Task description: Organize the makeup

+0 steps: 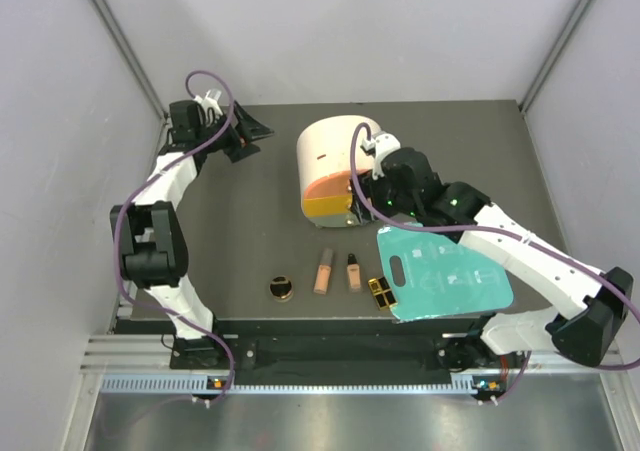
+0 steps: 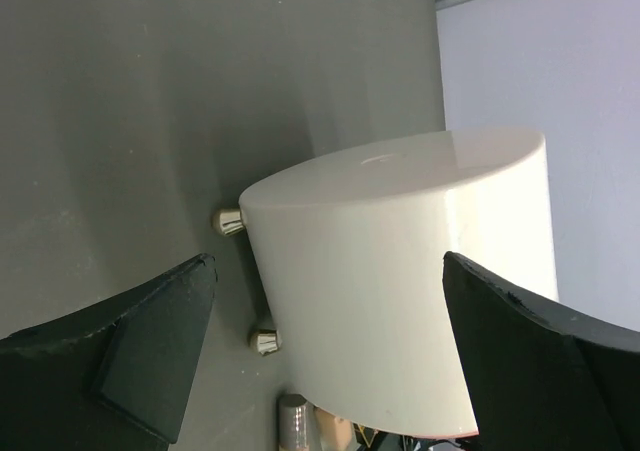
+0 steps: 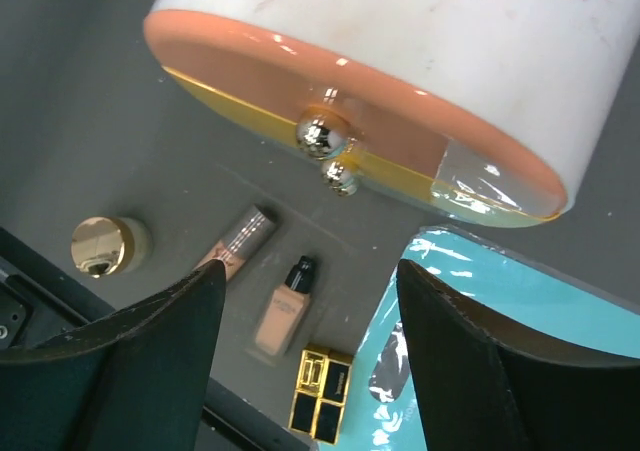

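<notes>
A dark grey table (image 1: 240, 221) fills the workspace, with pale walls around it. On its near right part lies a flat teal board (image 1: 445, 281), its handle hole turned toward the middle of the table; the right arm passes over its far corner. In the right wrist view the board (image 3: 500, 311) looks glossy.

Just beyond the board sits a big cream round box (image 1: 330, 156), lying on its side with its orange end facing the near edge. Two small shiny metal knobs (image 3: 322, 136) stick out of that orange end, one just beside the other. The left wrist view shows the cream side of the box (image 2: 400, 271) from the other end.

The left claw (image 1: 250, 136) is at the far left of the table, apart from the box and pointing toward it; its fingers (image 2: 150, 351) are spread wide and grip nothing. The right claw (image 1: 360, 206) is close against the box's orange end, and its fingers (image 3: 150, 361) are also spread, with nothing between them.

The makeup lies in a loose row near the front edge, between the arm bases. Two peach tubes with dark caps, one (image 1: 323, 271) and the other (image 1: 353, 272), lie side by side in the middle, caps pointing away from the near edge. The round gold-rimmed compact (image 1: 281, 289) is to their left, a little apart. The small black-and-gold palette (image 1: 380, 293) is to their right, just beside the teal board's edge.
</notes>
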{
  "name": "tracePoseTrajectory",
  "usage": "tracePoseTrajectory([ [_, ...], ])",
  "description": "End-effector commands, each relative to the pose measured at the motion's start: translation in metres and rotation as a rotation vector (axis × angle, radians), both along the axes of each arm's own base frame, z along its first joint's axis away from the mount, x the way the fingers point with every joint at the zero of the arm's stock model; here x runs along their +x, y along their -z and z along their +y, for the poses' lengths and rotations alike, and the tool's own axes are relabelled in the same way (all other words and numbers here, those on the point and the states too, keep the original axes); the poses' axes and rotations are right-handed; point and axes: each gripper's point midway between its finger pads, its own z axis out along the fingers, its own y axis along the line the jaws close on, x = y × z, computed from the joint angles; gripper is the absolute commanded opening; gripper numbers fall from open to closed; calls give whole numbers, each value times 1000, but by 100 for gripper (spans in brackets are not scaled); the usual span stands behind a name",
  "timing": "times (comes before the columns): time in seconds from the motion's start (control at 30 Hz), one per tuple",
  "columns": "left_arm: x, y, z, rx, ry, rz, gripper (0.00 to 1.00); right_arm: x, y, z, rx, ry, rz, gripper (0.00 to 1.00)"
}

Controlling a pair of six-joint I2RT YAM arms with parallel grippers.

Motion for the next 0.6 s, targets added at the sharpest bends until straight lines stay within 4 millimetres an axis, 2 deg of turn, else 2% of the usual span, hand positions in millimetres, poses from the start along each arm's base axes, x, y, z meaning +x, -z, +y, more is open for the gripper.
tracePoseTrajectory([
  [0.0,-7,-51,-2,6,38,-160,99,-5,-19,14,52,9,-40,70],
  [0.03,-4,-58,-2,1,37,-175,99,-5,-19,16,54,12,-40,70],
  [0.13,6,-64,-2,-12,24,-172,99,0,-18,24,67,24,-39,71],
  [0.17,5,-67,-5,-36,52,-170,98,1,-18,25,70,29,-39,71],
  [0.2,10,-60,-8,-59,68,-147,97,4,-21,27,89,41,-47,71],
  [0.23,13,-67,-10,-87,80,-147,92,5,-21,29,97,43,-48,72],
  [0.3,20,-64,-15,-102,104,-148,90,11,-21,35,109,49,-59,72],
  [0.33,23,-68,-16,-103,105,-160,88,13,-20,36,109,52,-59,72],
  [0.4,27,-67,-21,-111,123,-158,82,21,-18,39,96,74,-64,72],
  [0.43,30,-74,-24,-110,133,-174,78,23,-19,39,92,79,-68,72],
  [0.47,30,-73,-26,-110,143,-152,69,27,-15,41,78,86,-66,72],
  [0.5,31,-69,-30,-105,154,-136,65,31,-20,42,80,98,-80,72],
  [0.53,33,-77,-33,-74,168,-177,59,35,-19,44,74,103,-80,72],
  [0.57,34,-76,-35,-54,174,-179,56,37,-20,45,71,106,-85,72],
])
